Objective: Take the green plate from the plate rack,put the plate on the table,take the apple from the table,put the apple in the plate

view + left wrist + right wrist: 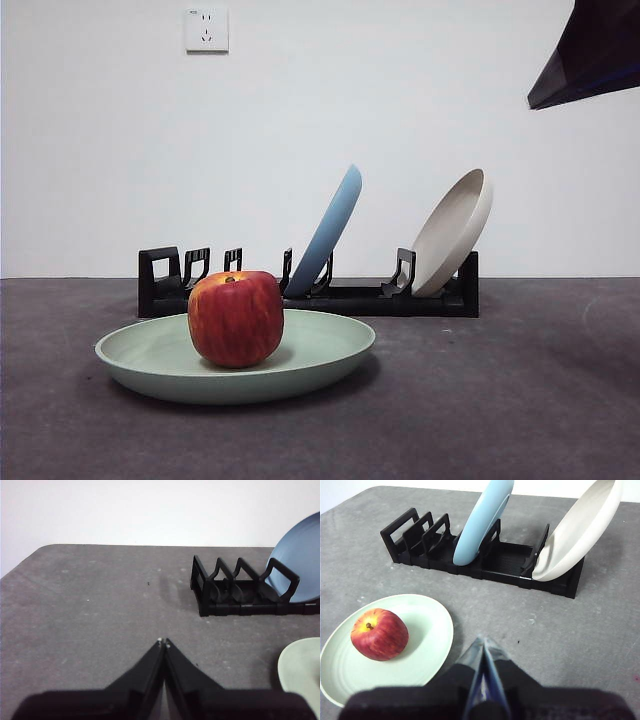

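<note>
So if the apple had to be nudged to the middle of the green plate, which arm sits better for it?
Right, probably. The right pincer, shut, looks down on the whole apple and green plate. The left pincer, also shut, sees only the plate's edge.

The dark grey desk has a matt, slightly rough surface with small pale specks. The pale mint-green round plate looks matt and smooth, like plastic. The red apple with yellow streaks has smooth skin with a soft shine. The long black rack looks like matt plastic.
</note>
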Tool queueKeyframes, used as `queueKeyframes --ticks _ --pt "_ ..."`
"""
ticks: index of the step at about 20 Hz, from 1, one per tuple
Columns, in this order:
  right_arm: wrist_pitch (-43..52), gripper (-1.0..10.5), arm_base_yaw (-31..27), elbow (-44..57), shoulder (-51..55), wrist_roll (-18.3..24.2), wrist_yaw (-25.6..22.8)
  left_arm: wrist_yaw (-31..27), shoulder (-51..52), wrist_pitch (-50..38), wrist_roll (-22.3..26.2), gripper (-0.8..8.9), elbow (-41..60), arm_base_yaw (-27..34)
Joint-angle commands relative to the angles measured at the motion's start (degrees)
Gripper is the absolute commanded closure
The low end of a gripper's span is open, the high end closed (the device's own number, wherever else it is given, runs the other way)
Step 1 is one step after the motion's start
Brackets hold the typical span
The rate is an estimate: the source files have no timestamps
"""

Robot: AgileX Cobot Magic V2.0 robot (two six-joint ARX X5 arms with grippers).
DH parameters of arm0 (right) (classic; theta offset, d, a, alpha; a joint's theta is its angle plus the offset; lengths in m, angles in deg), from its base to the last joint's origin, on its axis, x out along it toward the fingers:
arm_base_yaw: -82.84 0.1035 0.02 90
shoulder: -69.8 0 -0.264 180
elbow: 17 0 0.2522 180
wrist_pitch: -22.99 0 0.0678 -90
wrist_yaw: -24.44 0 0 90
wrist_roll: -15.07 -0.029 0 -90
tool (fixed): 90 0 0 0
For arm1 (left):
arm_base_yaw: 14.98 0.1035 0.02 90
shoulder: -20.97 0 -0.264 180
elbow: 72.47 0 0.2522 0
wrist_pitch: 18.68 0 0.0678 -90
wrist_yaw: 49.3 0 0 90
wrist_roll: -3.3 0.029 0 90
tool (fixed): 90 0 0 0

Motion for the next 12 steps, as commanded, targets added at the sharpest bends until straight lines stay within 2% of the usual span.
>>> queueKeyframes --ticks 1,12 --pt "0.3 9.6 0.0 0.4 0.0 -0.4 -0.2 0.2 1.9 -1.4 0.6 8.16 4.0 0.3" --pt "-0.1 9.6 0.0 0.4 0.0 -0.4 -0.2 0.1 6.4 2.1 1.2 8.16 6.7 0.0"
